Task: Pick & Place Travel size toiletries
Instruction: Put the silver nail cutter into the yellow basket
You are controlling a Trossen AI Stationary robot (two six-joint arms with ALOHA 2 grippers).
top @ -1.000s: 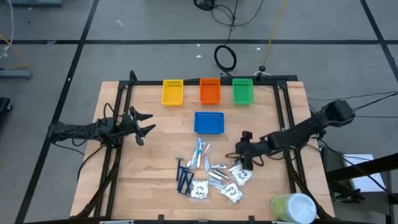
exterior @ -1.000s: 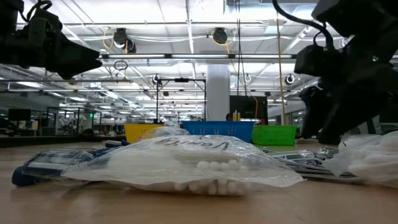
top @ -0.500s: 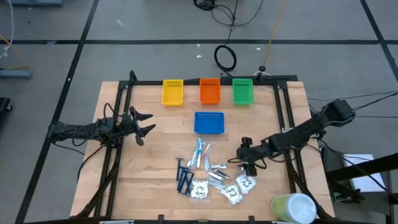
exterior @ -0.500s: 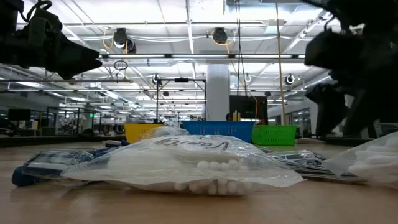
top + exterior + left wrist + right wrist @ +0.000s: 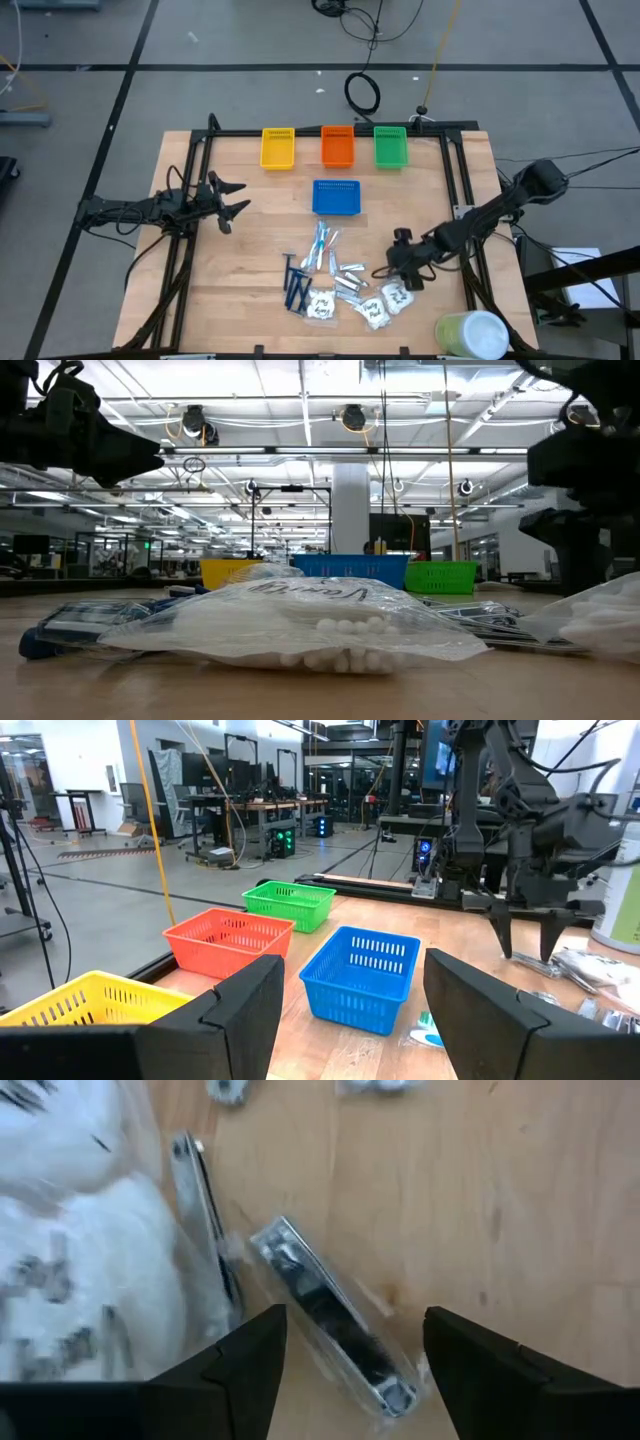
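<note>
A large open robotics lab or industrial workshop. The wooden worktop (image 5: 240, 270) carries a black metal frame (image 5: 330, 132) and stands on a grey concrete floor (image 5: 90, 100) marked with dark lines, a coiled cable (image 5: 362, 92) lying at twelve o'clock. Beyond, long ceiling light strips (image 5: 300, 450), a white pillar (image 5: 351, 510), and benches (image 5: 250, 815) loaded with glowing equipment fill the hall.

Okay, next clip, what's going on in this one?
The right gripper hangs open just above the pile of toiletries at the table's near edge, over a silvery packet, holding nothing. The left gripper waits open at the left side. The four trays look empty.
</note>
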